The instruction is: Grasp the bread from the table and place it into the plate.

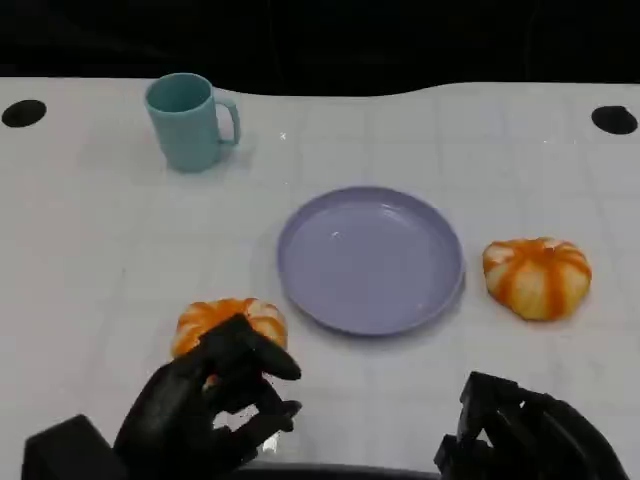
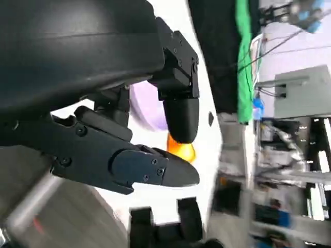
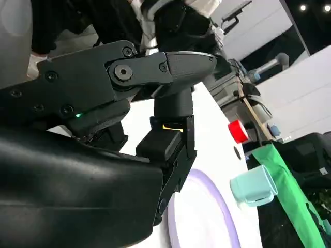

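Note:
Two orange-and-white striped breads lie on the white table. The left bread point(image 1: 228, 317) sits to the left of the purple plate point(image 1: 370, 258), and its near side is covered by my left hand point(image 1: 212, 402). That hand hovers over it with fingers apart, holding nothing. The right bread point(image 1: 537, 277) lies to the right of the plate. My right hand point(image 1: 528, 438) stays low at the near right edge, empty, well short of that bread. In the left wrist view, the black fingers point(image 2: 155, 170) are spread, with the plate point(image 2: 147, 106) and a bit of orange bread point(image 2: 182, 151) beyond them.
A teal mug point(image 1: 188, 122) stands at the far left of the table; it also appears in the right wrist view as the mug point(image 3: 252, 187) past the plate point(image 3: 207, 217). Two dark holes point(image 1: 23, 112) mark the table's far corners.

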